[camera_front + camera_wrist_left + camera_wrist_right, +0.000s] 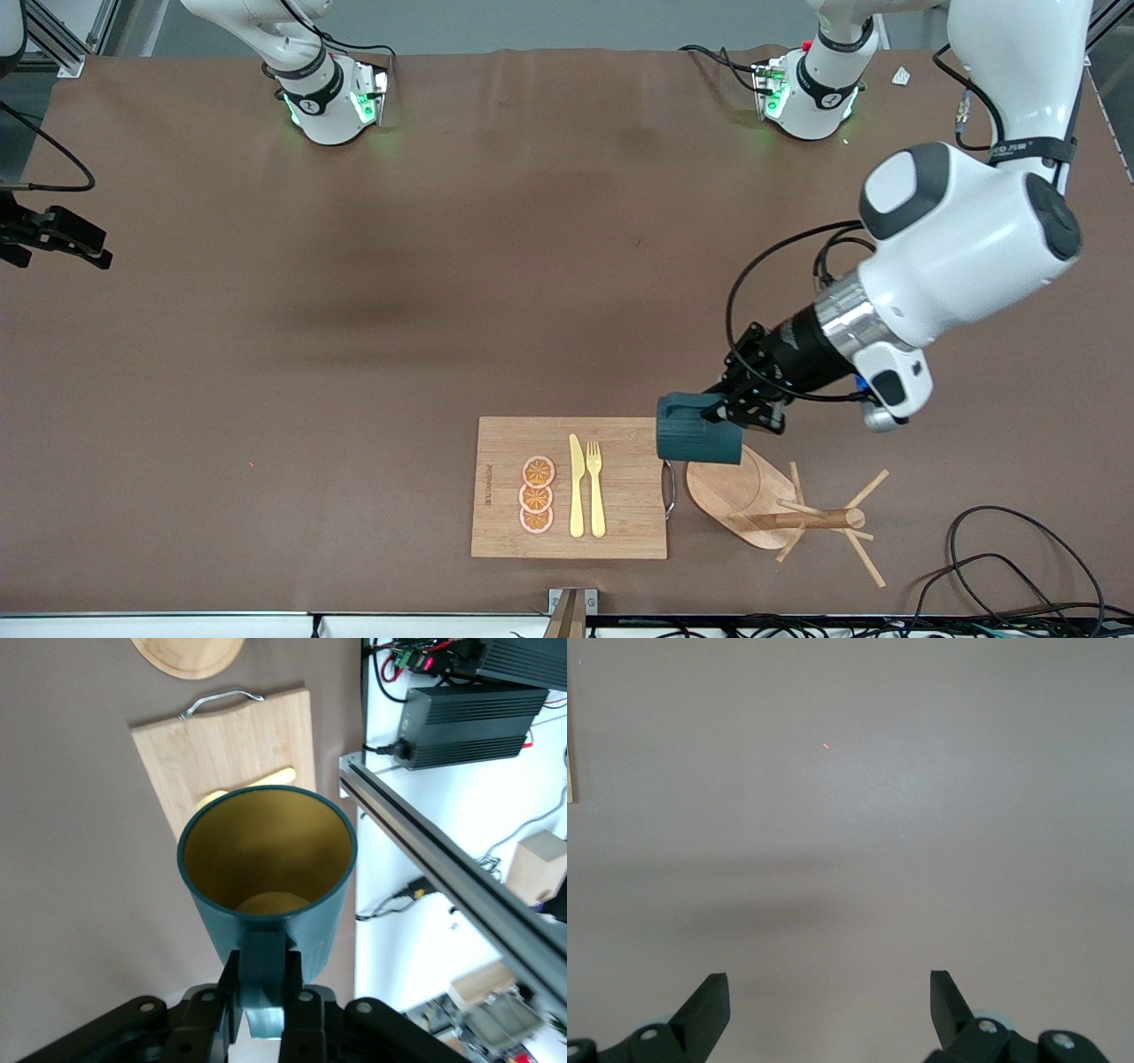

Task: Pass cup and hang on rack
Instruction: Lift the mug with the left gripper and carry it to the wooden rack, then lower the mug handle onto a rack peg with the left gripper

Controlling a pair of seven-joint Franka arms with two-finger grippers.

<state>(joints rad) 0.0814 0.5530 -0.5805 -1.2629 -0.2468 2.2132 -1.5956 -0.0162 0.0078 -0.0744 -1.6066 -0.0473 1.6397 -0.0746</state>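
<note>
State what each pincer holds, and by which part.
Left pincer holds the cup by its handle, above the rack. Right pincer is open and holds nothing.

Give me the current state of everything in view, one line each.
cup: lifted, held by its handle, over the rack base.
rack: on the table beside the cutting board, no cup hung.
left end effector: shut on the cup handle.
right end effector: open, holding nothing, over bare table.
cutting board: flat, carrying knife, fork and orange slices.
</note>
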